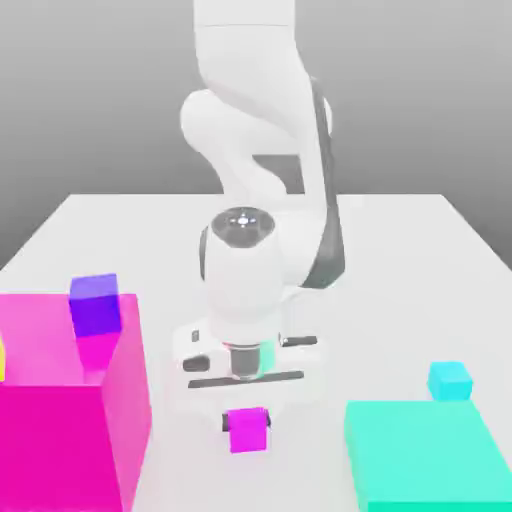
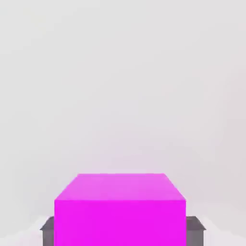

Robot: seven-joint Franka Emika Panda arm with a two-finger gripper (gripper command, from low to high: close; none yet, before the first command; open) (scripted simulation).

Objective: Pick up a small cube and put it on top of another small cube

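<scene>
The small magenta cube (image 1: 248, 430) is low over the white table (image 1: 400, 260), near its front edge. My gripper (image 1: 248, 424) comes straight down from the white arm and is shut on the cube, with one grey finger against each of two opposite sides. In the hand view the cube (image 2: 120, 211) sits between the two grey fingertips (image 2: 46, 231), one at each side. A small purple cube (image 1: 95, 305) stands at the exterior view's left, by the top of the big magenta box. A small cyan cube (image 1: 450, 381) rests on the table at the right.
The big magenta box (image 1: 70, 420) stands tall at the exterior view's front left. A wide teal block (image 1: 425, 460) lies at the front right, just in front of the cyan cube. A sliver of yellow (image 1: 2, 360) shows at the left edge.
</scene>
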